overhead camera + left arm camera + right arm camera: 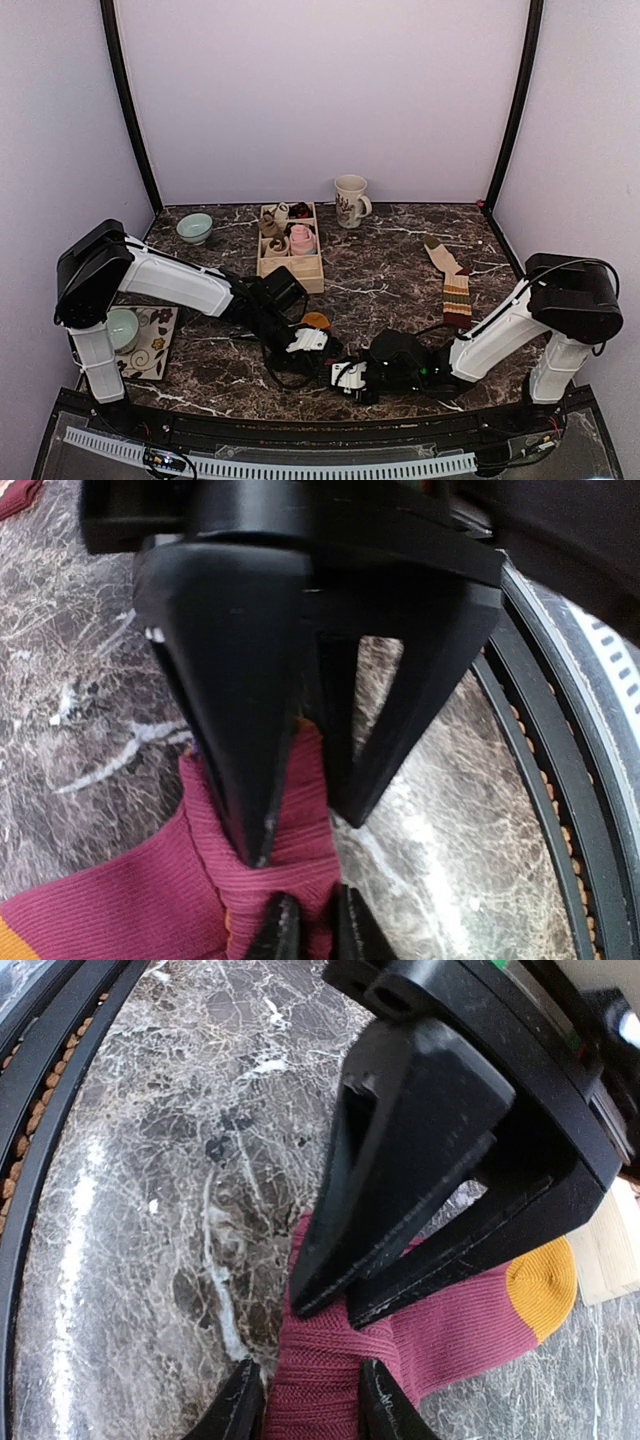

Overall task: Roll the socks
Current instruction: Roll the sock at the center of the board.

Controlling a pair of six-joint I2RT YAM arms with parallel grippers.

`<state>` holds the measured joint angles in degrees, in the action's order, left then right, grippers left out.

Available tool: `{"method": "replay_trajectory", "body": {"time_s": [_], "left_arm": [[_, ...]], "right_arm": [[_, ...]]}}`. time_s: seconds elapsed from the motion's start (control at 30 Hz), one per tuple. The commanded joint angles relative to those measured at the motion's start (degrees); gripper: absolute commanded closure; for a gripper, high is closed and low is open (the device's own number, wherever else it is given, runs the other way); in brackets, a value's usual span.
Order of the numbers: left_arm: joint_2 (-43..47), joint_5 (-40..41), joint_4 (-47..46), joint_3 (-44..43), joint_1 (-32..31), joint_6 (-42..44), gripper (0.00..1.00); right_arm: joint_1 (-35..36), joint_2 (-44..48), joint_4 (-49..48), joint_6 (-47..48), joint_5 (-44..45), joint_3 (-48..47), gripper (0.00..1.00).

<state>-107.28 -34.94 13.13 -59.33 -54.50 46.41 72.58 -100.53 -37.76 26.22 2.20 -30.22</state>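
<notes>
A maroon sock lies near the table's front middle; only its orange toe [316, 320] shows from above. In the left wrist view its maroon knit [120, 900] is pinched between my left gripper's [305, 840] fingers. In the right wrist view the same sock [470, 1320], maroon with an orange-yellow toe, is between the fingers of my right gripper [332, 1315], whose jaws are still closing. The two grippers [322, 345] [345, 378] meet tip to tip on the cuff end. A striped sock [455, 288] lies flat at the right.
A wooden box [290, 283] with a pink bundle [302, 240] and small brown bundles stands behind the grippers. A mug [350, 200] and a teal bowl [194, 228] stand at the back. A bowl [122, 328] sits on a placemat [158, 345] at the left.
</notes>
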Motion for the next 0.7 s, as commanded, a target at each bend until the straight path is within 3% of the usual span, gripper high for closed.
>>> {"method": "replay_trajectory", "body": {"time_s": [0.0,0.2,0.4,0.67], "left_arm": [[1.17,3.98,8.56,3.56,0.67,-1.35,0.81],[5.3,2.11,9.37,4.37,4.57,-3.95,0.68],[8.43,1.94,11.24,6.0,8.34,-3.04,0.68],[12.71,2.7,10.6,8.58,11.34,-2.48,0.68]], "right_arm": [[-0.74,-3.9,1.68,-5.12,-1.36,0.22,0.71],[-0.79,-6.04,3.58,-8.64,-1.66,0.35,0.79],[-0.9,-5.39,7.3,-9.26,-1.74,-0.39,0.81],[-2.62,-6.28,16.44,-13.65,-8.09,-5.41,0.99]]}}
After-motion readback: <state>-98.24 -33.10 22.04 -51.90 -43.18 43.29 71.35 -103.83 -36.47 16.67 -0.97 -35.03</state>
